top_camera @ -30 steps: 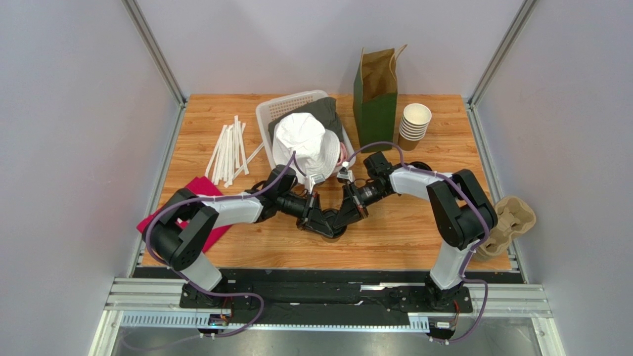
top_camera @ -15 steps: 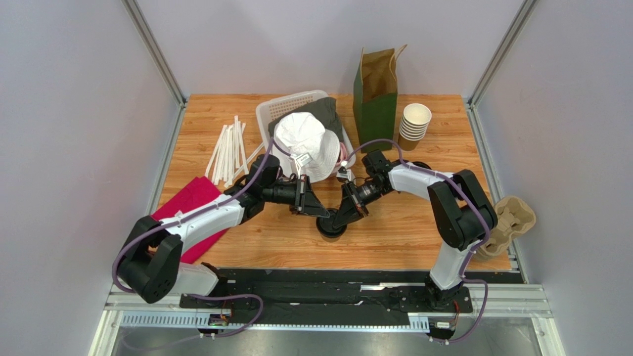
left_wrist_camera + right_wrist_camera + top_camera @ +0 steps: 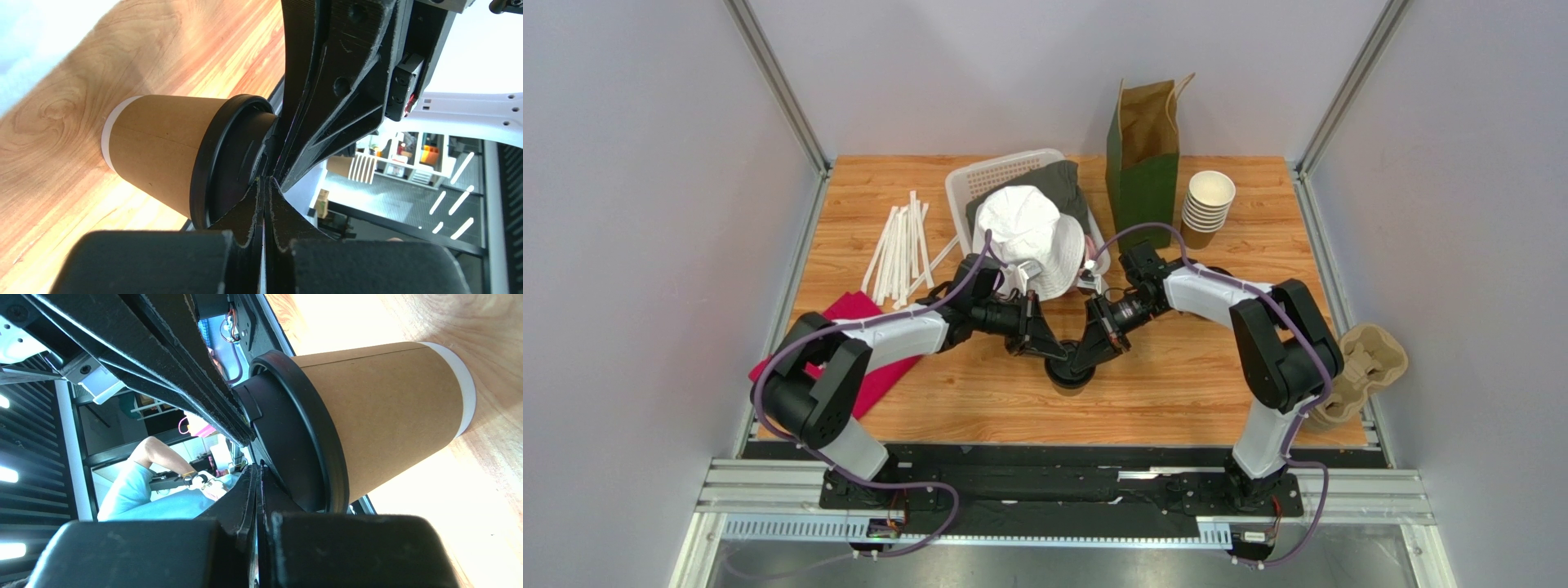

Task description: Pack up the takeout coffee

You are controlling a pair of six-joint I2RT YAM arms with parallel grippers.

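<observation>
Top external: fixed, high behind the arm bases, looking down on the whole wooden table (image 3: pixel 1173 398); far.
Left wrist: close, sighting along the left gripper (image 3: pixel 265 184) to the lidded coffee cup (image 3: pixel 159 153).
Right wrist: close, along the right gripper (image 3: pixel 258 471), from the opposite side.
Shared: that cup.

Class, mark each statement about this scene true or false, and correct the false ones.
1. The takeout coffee stands on the table with its black lid on. True.
2. The left gripper and right gripper are both wide open. False: both are shut, with their tips at the lid.
3. The green paper bag lies flat. False: it stands upright with its mouth open.
4. A stack of lidless cups stands beside the bag. True.
</observation>
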